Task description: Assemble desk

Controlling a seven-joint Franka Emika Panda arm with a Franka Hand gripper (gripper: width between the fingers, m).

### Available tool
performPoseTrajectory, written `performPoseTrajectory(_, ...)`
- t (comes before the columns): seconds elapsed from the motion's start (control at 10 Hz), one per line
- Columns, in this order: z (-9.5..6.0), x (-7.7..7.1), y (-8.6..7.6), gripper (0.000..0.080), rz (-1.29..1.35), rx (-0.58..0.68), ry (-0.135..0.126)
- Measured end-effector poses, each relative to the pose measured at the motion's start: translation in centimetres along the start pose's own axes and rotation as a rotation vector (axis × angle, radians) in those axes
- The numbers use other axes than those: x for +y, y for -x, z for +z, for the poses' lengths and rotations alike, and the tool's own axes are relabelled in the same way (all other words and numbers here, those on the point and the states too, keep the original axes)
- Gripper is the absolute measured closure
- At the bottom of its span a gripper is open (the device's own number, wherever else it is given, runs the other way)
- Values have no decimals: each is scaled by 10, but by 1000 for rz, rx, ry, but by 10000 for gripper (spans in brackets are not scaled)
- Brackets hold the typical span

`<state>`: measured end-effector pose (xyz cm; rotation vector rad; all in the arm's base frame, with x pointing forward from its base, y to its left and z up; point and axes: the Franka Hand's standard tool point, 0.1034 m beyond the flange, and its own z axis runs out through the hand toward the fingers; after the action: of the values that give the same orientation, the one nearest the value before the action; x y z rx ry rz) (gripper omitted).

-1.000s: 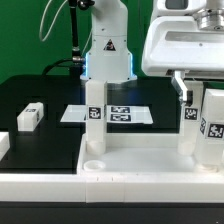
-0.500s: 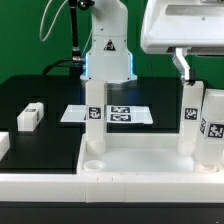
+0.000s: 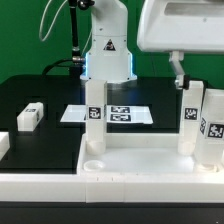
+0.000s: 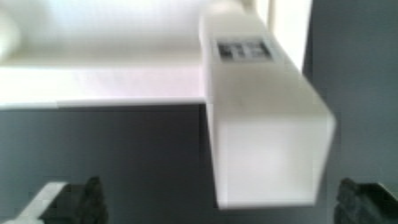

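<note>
The white tabletop panel (image 3: 140,160) lies at the front with its rim up. Three white tagged legs stand upright in its corner sockets: one on the exterior view's left (image 3: 95,125), and two on the right (image 3: 190,120) (image 3: 213,128). Another leg (image 3: 30,117) lies loose on the black table. My gripper (image 3: 204,82) hangs open above the right-hand legs, touching nothing; only one of its fingers (image 3: 177,68) shows here. In the wrist view a leg (image 4: 267,110) stands below the gripper (image 4: 214,205), clear of both dark fingertips (image 4: 75,200), with the panel (image 4: 89,70) beside it.
The marker board (image 3: 118,114) lies flat behind the panel, in front of the arm's base (image 3: 105,55). A white piece (image 3: 3,146) sits at the left edge of the exterior view. A white border rail (image 3: 60,185) runs along the front.
The gripper has risen from the right-hand legs, shifting sideways and tilting, still open. The legs and panel have not moved.
</note>
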<state>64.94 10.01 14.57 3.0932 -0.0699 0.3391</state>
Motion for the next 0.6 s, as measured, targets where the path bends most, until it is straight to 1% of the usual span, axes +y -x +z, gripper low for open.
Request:
performPoseTrajectory(0.1,2,0,2,151,5,-88,9)
performPoseTrajectory(0.2,3,-3,-2,151,17,-94,12)
performPoseTrajectory(0.4,12,-16,4,151,29,-99,10)
performPoseTrajectory(0.6,19,-17,7,151,29,-94,13)
